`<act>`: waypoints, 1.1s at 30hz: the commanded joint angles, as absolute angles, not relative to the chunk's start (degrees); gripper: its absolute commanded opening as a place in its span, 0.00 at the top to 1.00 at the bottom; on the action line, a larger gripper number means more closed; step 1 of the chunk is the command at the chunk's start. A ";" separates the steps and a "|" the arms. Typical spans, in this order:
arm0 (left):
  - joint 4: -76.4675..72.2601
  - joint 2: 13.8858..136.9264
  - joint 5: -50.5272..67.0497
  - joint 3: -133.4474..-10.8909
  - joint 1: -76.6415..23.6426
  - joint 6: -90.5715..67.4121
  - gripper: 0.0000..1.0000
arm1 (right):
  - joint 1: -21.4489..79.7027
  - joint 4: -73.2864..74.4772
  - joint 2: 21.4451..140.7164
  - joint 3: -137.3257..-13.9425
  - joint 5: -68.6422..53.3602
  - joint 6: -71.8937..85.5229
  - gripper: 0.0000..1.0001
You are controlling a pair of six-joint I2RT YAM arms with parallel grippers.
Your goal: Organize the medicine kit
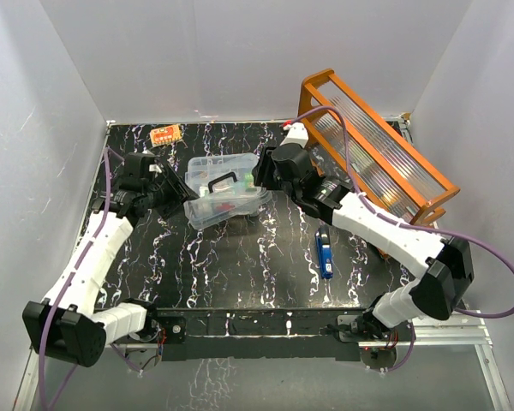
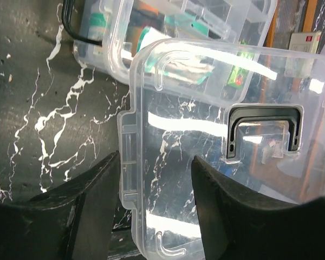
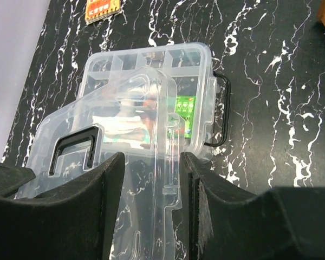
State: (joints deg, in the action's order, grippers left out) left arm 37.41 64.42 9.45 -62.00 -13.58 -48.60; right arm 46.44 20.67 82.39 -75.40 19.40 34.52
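Observation:
The medicine kit's clear box [image 1: 212, 165] sits mid-table with packets in its compartments [image 3: 146, 67] [image 2: 168, 21]. Its clear lid [image 3: 124, 124] [image 2: 206, 97], with a dark handle [image 2: 265, 132], lies askew across the box, one side raised. My left gripper [image 1: 178, 190] [image 2: 157, 157] straddles the lid's left edge with a wide gap between the fingers. From the other side, my right gripper [image 1: 259, 175] [image 3: 151, 155] stands astride the lid's rim, with the right finger [image 3: 197, 184] close against the rim. No pinch shows on either side.
A large orange rack [image 1: 385, 154] with ribbed clear panels leans at the back right, close to the right arm. On the black marbled table [image 1: 240, 265] lie a blue item [image 1: 325, 253] and, at the far left, an orange packet [image 1: 165, 134] [image 3: 102, 8]. White walls enclose the table.

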 commanded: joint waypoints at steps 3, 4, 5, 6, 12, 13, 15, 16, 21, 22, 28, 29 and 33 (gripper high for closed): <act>28.91 69.05 14.64 -68.75 -14.20 -48.02 0.50 | 47.13 11.51 85.55 -79.23 10.39 36.64 0.59; 28.77 69.86 14.04 -69.38 -14.00 -47.52 0.50 | 46.77 10.95 85.91 -79.27 10.44 36.60 0.59; 28.62 70.68 13.53 -70.02 -13.73 -47.20 0.49 | 46.43 10.45 86.40 -79.34 10.48 36.49 0.59; 28.34 71.55 13.45 -70.65 -13.48 -46.81 0.50 | 46.08 9.87 86.88 -79.42 10.40 36.48 0.59; 25.17 77.36 14.60 -73.87 -11.86 -44.33 0.49 | 43.83 5.74 90.60 -80.31 9.32 36.08 0.59; 24.80 78.04 14.78 -74.32 -11.62 -43.89 0.49 | 43.31 4.99 91.39 -80.54 8.91 36.03 0.59; 23.84 80.98 15.45 -75.05 -10.73 -43.02 0.49 | 42.49 3.79 93.20 -81.33 8.07 35.97 0.59; 23.15 81.95 15.70 -75.30 -10.38 -42.57 0.49 | 42.15 3.08 94.12 -81.68 7.80 35.76 0.59; 18.73 87.03 18.80 -76.31 -8.61 -40.69 0.49 | 40.52 0.03 98.09 -82.69 6.75 34.89 0.59; 18.46 88.67 19.57 -76.49 -8.33 -40.03 0.49 | 40.25 -0.43 98.69 -82.69 6.58 34.73 0.59; 17.63 94.38 21.94 -77.26 -7.63 -38.00 0.49 | 38.79 -0.09 102.25 -81.58 5.41 34.75 0.59; 18.22 95.03 21.58 -77.71 -7.50 -37.54 0.49 | 38.56 0.03 102.47 -81.34 5.21 34.86 0.60; 20.76 95.82 20.86 -79.05 -7.12 -36.79 0.49 | 37.96 0.99 102.10 -80.82 5.74 34.65 0.60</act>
State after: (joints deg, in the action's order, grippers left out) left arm 20.40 95.61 13.45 -76.40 -5.43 -37.15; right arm 36.56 7.14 102.83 -79.37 12.25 33.30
